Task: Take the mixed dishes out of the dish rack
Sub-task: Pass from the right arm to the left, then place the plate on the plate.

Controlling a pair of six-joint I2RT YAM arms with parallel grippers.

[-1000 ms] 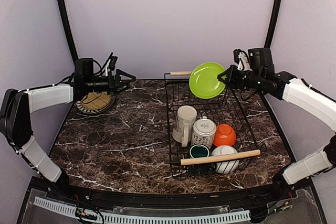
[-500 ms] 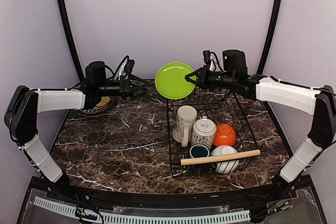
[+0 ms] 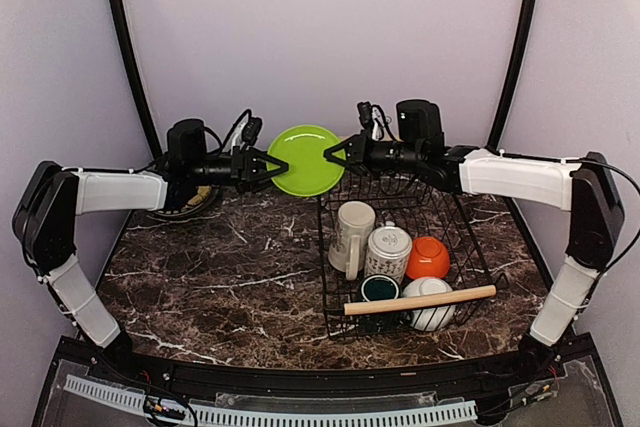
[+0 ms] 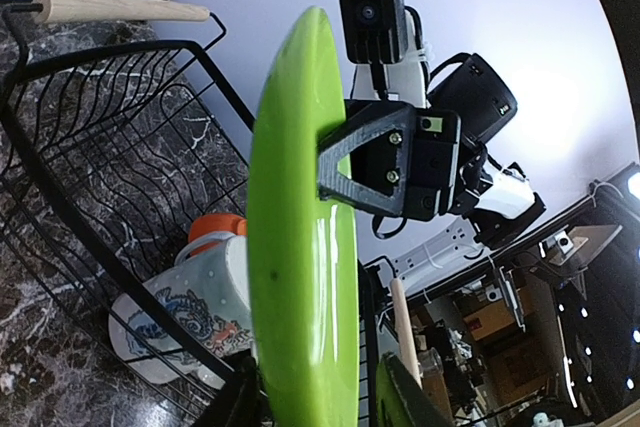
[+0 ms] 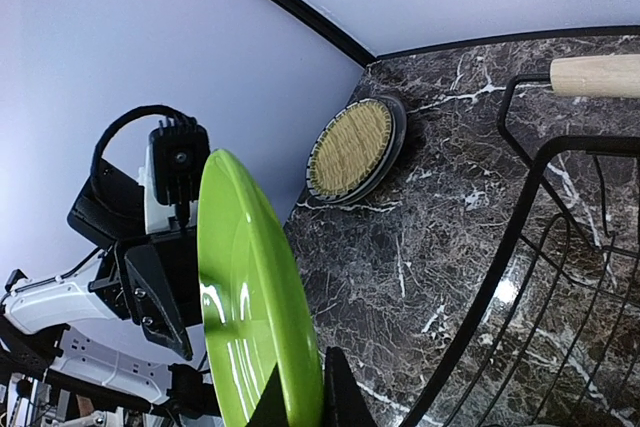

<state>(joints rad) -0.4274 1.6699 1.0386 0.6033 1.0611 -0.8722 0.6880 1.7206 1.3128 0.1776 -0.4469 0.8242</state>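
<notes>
Right pincer (image 3: 334, 154) tight on lime-green plate (image 3: 300, 162), left pincer (image 3: 272, 167) astride its opposite rim, grip unclear, beside rack (image 3: 420, 300)

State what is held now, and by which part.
The lime-green plate, pinched at its rim by the right gripper; the left gripper brackets the opposite rim, grip unclear.

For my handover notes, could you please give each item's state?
Green plate: upright, midair.
Right claw: shut on green plate.
Left claw: around its rim, grip unclear.
Patterned plate: flat on table.
Cream mug: in rack.
Patterned mug: in rack.
Green cup: in rack.
Orange bowl: in rack.
White bowl: in rack.
</notes>
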